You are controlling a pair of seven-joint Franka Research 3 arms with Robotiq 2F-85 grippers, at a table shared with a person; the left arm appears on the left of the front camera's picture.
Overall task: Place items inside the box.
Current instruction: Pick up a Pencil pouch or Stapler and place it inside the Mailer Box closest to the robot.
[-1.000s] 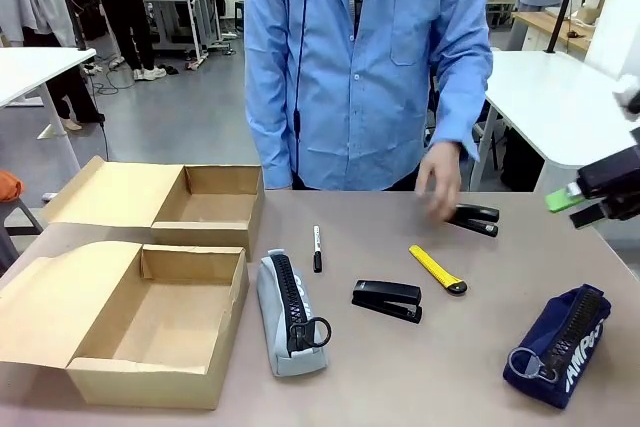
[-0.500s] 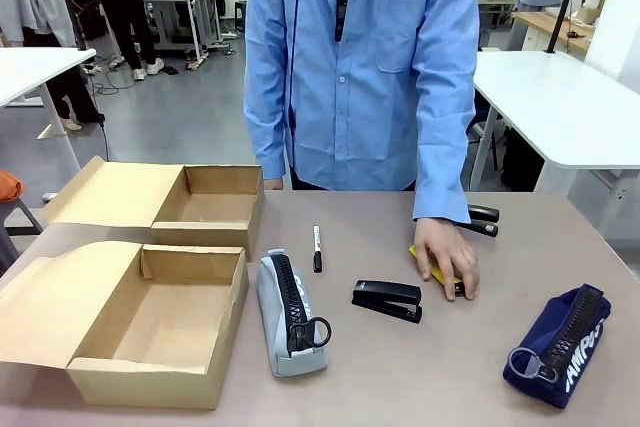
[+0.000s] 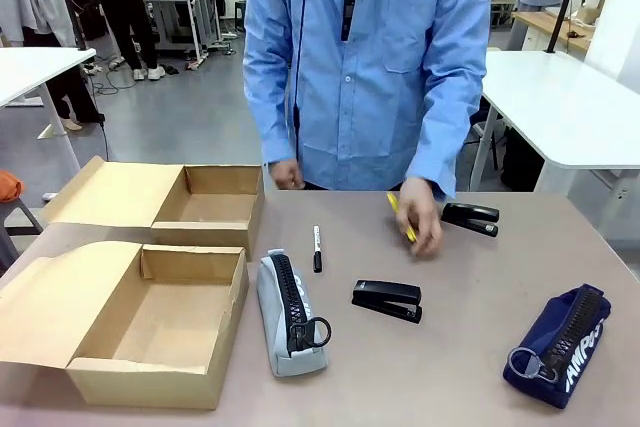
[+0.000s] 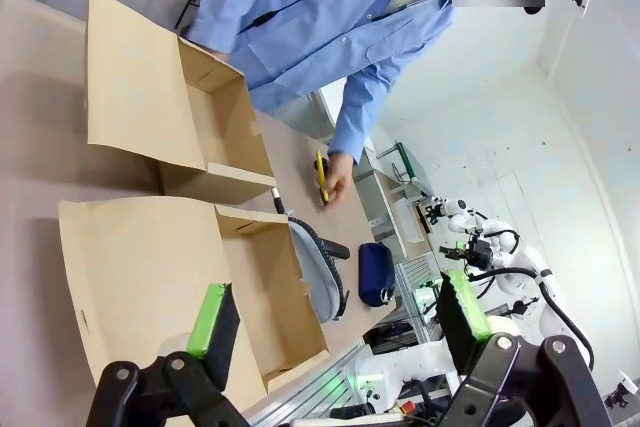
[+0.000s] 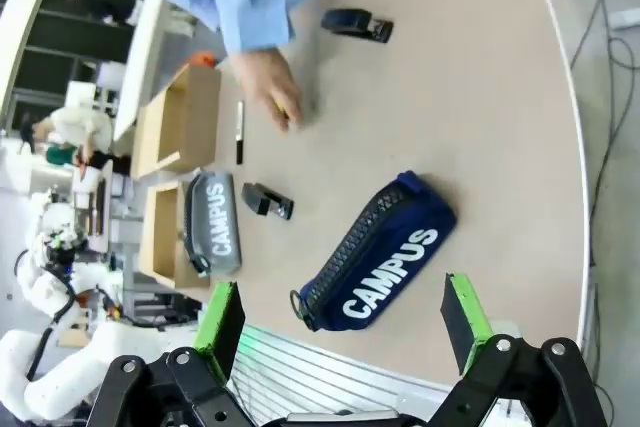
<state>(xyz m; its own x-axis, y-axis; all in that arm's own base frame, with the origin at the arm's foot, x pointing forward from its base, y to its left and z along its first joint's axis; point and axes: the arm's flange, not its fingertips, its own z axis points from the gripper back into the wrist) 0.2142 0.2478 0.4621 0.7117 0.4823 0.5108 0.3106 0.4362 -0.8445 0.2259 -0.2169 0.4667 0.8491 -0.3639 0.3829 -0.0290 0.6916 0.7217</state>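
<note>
A person's hand holds the yellow utility knife just above the table. On the table lie a grey pencil case, a black pen, two black staplers and a navy pencil case lettered "CAMPUS". Two open cardboard boxes stand at the left, one near and one far. My left gripper hangs open high off to the side of the near box. My right gripper is open above the table's edge, by the navy case, with nothing between its fingers.
The person in a blue coat stands at the far side, the other hand at the table's edge behind the far box. White tables and other people stand farther back. Bare table lies between the staplers and the navy case.
The person's hand came down on the yellow knife, picked it up and carried it left and back. My right gripper drew back from the table's right side.
</note>
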